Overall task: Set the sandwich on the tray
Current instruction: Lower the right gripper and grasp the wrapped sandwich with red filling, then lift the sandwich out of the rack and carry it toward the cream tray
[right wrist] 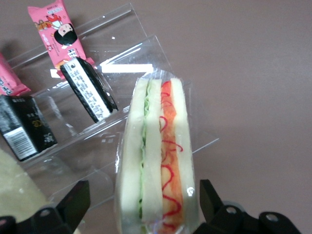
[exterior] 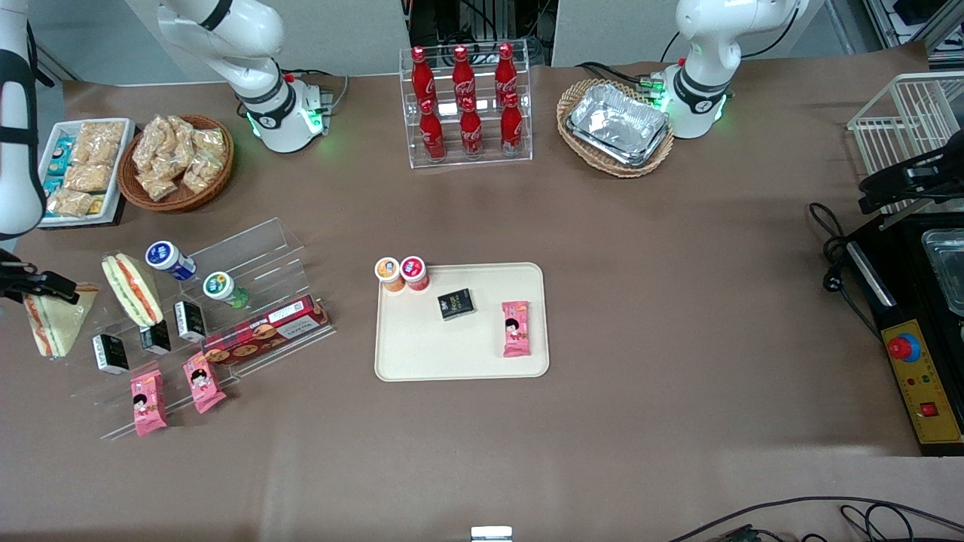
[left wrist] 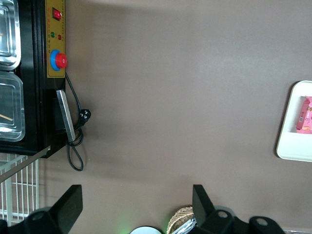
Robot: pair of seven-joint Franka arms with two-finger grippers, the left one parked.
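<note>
The gripper (right wrist: 142, 187) hangs over the working arm's end of the table. Its two fingers (right wrist: 73, 200) are spread wide on either side of the sandwich (exterior: 59, 324), with a gap showing on each side, so it grips nothing. The sandwich stands on edge at the end of the clear acrylic stand (exterior: 263, 248), its green and orange-red filling turned up toward the wrist camera. A second sandwich (exterior: 132, 290) leans just beside it, at about two o'clock in the front view. Black packets and pink snack packets (exterior: 147, 403) sit on the lower steps, at about four to five o'clock. As I judge it, the task is at its start: the approach looks made, while the grasp, the lift, the carry and the release are all left. The tray (exterior: 459, 354) lies well apart, at roughly three o'clock from the sandwich. It already holds two small cups (exterior: 401, 272), a black packet (exterior: 456, 304) and a pink packet (exterior: 516, 327), with bare room nearer the front camera. The table (exterior: 640, 301) is covered in plain brown. At twelve o'clock from the tray stands a rack of red bottles (exterior: 467, 105), at one o'clock a wicker basket of foil trays (exterior: 616, 124), and toward the parked arm's end a black control box (exterior: 904, 346).
</note>
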